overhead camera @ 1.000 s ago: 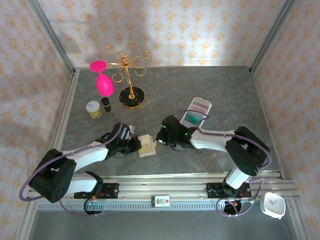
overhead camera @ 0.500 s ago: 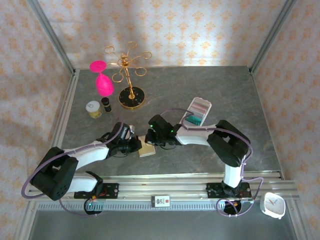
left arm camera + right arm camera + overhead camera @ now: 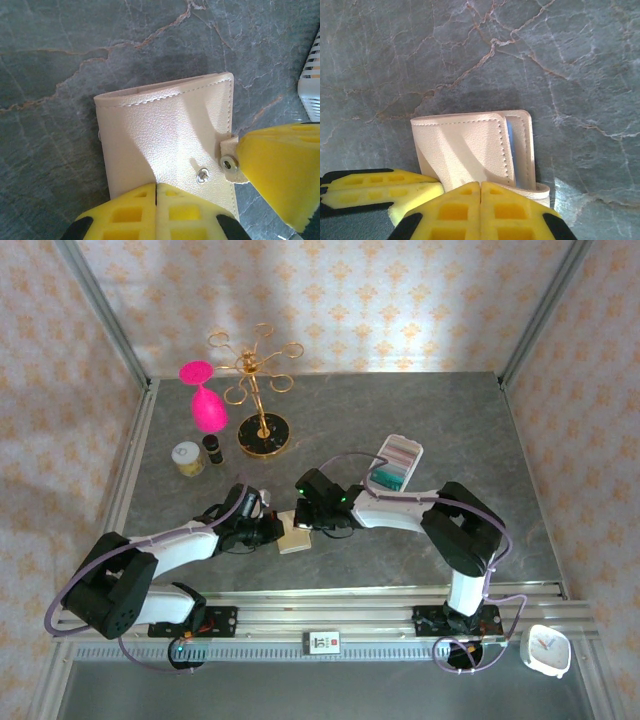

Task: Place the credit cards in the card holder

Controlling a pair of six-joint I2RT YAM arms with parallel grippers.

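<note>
One card holder [image 3: 160,130], one gold stand [image 3: 262,435], one white tray [image 3: 419,449]

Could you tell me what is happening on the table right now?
Both arms meet at a cream card holder on the table. The left gripper is shut on one edge, the right gripper shut on its snap tab. The edge of a blue card shows in one slot; more cards sit in a white tray behind.

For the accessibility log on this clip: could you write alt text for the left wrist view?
A cream card holder lies folded on a grey marbled table, the shut left pincer at its near edge. The right pincer touches its snap tab with a yellow tip.
</note>
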